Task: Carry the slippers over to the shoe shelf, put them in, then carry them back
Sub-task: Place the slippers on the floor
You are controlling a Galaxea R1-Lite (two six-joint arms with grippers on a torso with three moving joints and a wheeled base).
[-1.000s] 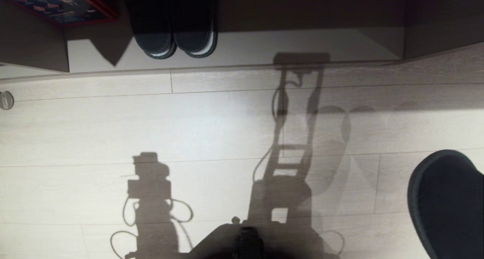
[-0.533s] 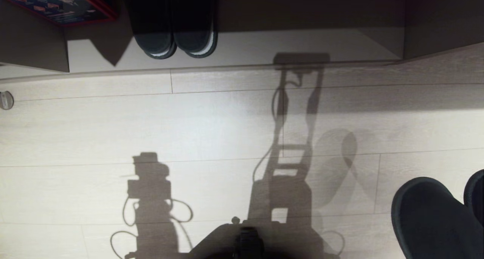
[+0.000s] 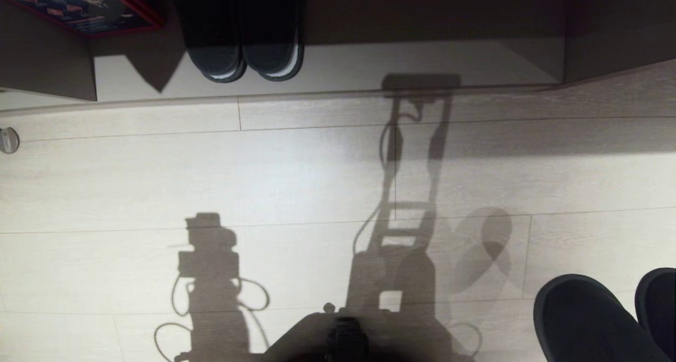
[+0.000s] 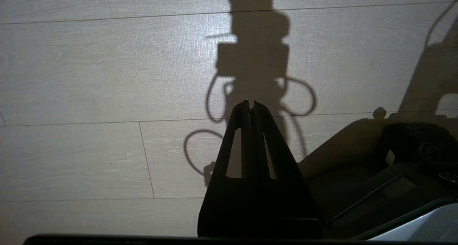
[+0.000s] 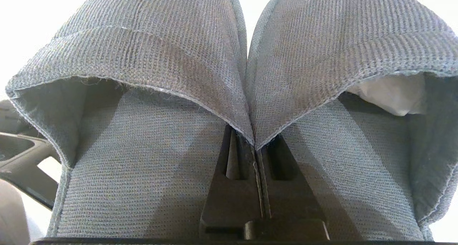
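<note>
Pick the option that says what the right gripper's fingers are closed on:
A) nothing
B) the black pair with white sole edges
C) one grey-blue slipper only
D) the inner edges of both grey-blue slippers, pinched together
D. In the right wrist view the right gripper has its fingers shut where the toe bands of the two slippers meet, so both hang from that one pinch.

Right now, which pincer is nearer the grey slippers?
Right. The right pincer is shut on the slippers, pinching their inner edges together. The left pincer is shut, empty, pointing at bare floor, with no slipper in its view.
</note>
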